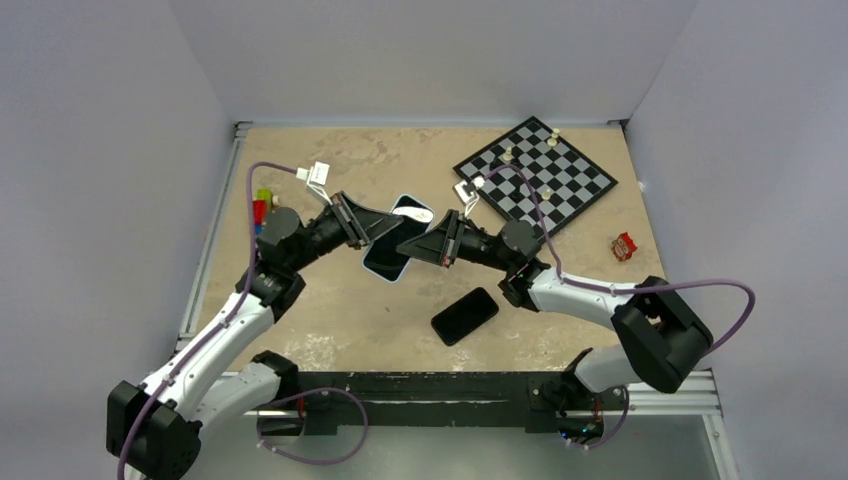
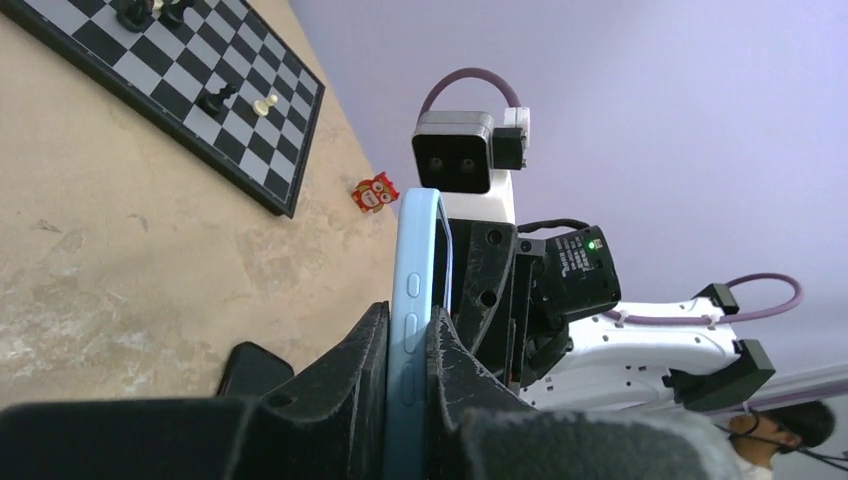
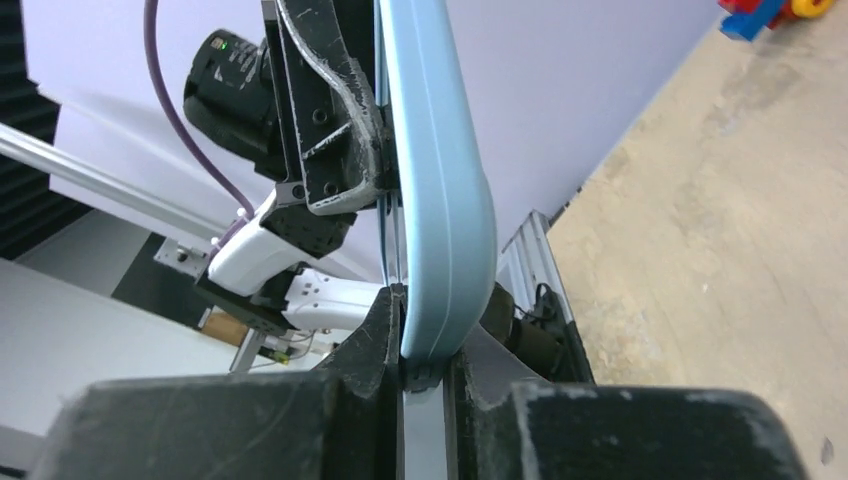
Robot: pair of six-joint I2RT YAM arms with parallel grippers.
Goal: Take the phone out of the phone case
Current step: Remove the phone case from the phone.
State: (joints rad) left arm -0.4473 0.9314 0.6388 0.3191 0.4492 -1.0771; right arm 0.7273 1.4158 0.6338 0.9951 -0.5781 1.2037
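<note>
The left gripper [image 1: 372, 228] and the right gripper [image 1: 415, 245] both pinch the light blue phone case [image 1: 388, 265] tight above the table [image 1: 330, 320], where a black phone [image 1: 465, 315] lies flat.

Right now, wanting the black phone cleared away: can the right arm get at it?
Probably not yet: the right gripper is shut on the blue case, which the left gripper also holds. The black phone itself lies uncovered near that arm.

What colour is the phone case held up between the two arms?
Light blue. The phone case shows best in the right wrist view.
</note>
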